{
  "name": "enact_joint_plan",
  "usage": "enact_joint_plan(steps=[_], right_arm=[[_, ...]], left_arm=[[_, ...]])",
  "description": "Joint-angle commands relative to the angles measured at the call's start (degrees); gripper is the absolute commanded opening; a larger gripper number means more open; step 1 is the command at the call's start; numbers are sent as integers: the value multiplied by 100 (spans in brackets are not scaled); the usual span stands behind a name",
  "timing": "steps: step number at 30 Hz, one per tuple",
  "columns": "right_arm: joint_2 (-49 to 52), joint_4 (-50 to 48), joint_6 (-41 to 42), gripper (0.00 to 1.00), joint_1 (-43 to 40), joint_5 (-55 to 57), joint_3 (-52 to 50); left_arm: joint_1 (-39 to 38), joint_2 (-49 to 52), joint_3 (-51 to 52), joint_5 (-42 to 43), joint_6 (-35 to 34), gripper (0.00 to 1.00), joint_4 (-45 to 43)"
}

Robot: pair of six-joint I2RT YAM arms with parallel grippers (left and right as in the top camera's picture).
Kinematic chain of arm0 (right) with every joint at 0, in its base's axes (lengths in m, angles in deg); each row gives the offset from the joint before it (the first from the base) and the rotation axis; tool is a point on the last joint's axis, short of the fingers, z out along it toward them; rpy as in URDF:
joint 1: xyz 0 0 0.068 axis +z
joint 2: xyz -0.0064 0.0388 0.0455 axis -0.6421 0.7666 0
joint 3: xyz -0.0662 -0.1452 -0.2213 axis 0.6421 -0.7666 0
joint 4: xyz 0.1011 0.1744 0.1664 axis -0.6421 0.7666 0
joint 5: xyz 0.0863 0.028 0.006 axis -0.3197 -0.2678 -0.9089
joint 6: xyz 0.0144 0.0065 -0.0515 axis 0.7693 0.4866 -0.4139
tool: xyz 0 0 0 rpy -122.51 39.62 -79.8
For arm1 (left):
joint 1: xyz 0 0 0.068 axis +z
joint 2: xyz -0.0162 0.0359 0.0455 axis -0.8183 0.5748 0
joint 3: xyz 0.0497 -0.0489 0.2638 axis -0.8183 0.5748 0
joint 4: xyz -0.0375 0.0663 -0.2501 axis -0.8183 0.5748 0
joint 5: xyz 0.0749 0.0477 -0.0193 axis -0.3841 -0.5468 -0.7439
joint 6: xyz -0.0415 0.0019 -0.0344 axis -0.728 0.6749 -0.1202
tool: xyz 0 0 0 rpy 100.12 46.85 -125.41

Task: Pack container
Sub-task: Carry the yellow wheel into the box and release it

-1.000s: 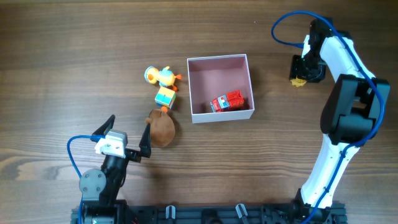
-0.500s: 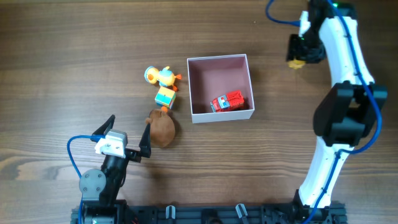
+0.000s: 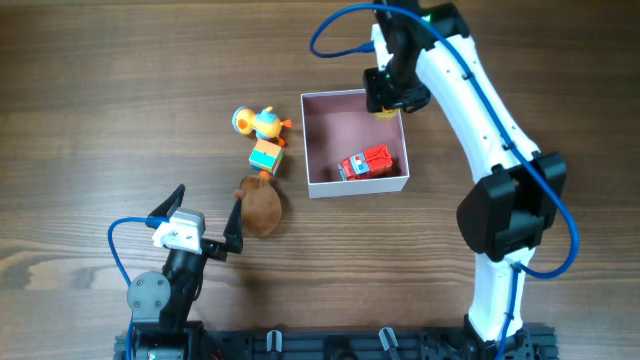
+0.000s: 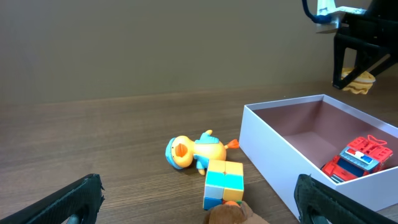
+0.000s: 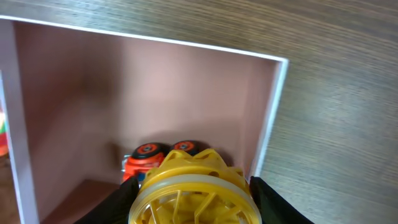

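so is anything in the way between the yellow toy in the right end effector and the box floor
Nothing visible. The right end effector holds the yellow toy over the container's far right corner, where the floor is bare. The red toy truck lies in the near right corner, aside.

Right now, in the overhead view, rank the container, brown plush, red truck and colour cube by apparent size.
1. container, by far the largest
2. brown plush
3. red truck, about as long as the plush but narrower
4. colour cube, the smallest
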Motion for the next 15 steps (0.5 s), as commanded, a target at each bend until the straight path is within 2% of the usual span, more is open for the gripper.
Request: enact_joint_plan(steps=[1, 15], right_arm=[[-175, -70, 190, 51, 247, -24, 142], [109, -678, 173, 55, 267, 170, -160]], left_arm=[[-11, -42, 28, -11, 90, 100, 20], [-11, -42, 28, -11, 90, 100, 17]])
